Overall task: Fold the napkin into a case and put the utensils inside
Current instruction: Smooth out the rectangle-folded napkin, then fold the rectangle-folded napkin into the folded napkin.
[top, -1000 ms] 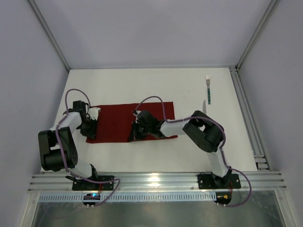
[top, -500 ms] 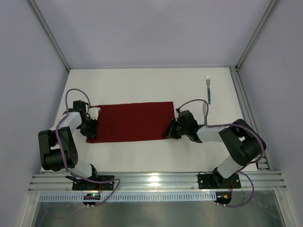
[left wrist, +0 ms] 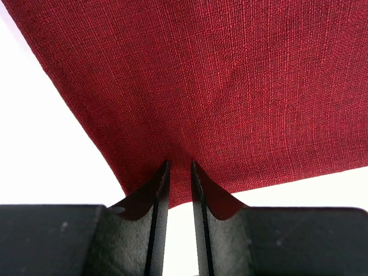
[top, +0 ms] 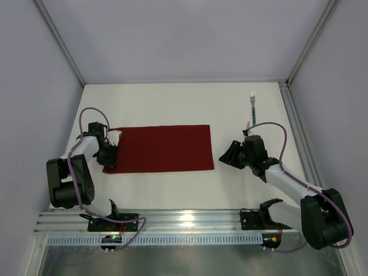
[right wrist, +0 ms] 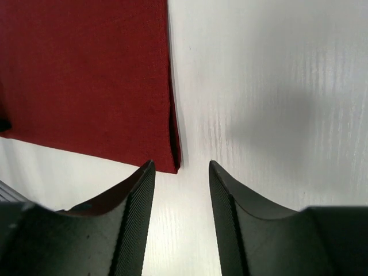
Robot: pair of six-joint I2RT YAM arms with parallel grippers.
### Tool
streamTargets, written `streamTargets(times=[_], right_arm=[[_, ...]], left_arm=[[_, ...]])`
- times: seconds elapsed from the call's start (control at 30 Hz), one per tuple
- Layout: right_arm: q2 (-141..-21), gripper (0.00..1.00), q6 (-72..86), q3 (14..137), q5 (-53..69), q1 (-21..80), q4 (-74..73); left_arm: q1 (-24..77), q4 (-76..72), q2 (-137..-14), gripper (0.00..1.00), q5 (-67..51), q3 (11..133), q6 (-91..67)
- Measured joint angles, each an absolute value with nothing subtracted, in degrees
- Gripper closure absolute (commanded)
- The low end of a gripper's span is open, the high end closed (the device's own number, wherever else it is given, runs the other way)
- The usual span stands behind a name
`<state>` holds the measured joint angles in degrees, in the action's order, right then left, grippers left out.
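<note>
We see left tool [left wrist: 178, 169] slightly open over napkin [top: 158, 148] edge, right tool [right wrist: 180, 167] apart, empty, just beside it above surface [top: 172, 109]

Napkin [top: 158, 149] left — fork [top: 253, 109] far right

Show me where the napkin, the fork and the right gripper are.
napkin [top: 158, 148], top view, middle of the red cloth.
fork [top: 253, 115], top view, teal handle.
right gripper [right wrist: 181, 165], right wrist view, midway between its fingertips.
</note>
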<state>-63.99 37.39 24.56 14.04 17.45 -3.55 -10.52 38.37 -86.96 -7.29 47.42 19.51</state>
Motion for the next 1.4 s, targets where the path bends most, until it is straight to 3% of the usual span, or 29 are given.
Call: streamTargets(times=[0.3, 0.57, 0.8, 1.2, 1.4], right_arm=[[-72.16, 0.48, 41.25, 24.21, 17.91, 17.8, 1.28], [-76.99, 0.61, 43.9, 23.33, 20.8, 20.62, 7.53], [-77.8, 0.63, 44.8, 22.26, 22.17, 21.04, 9.96], [-82.85, 0.96, 46.7, 21.85, 23.99, 21.32, 16.58], [-77.84, 0.96, 43.03, 23.31, 20.51, 21.32, 7.38]], left_arm=[[-10.52, 38.37, -86.83, 0.76, -6.85, 47.42, 19.9], [-10.52, 38.37, -86.78, 0.76, -6.85, 47.42, 19.92], [-10.52, 38.44, -86.15, 0.76, -6.85, 47.42, 19.97], [-10.52, 39.44, -83.11, 0.76, -7.07, 47.42, 20.84], [-10.55, 44.4, -78.46, 0.59, -10.09, 50.28, 21.56]])
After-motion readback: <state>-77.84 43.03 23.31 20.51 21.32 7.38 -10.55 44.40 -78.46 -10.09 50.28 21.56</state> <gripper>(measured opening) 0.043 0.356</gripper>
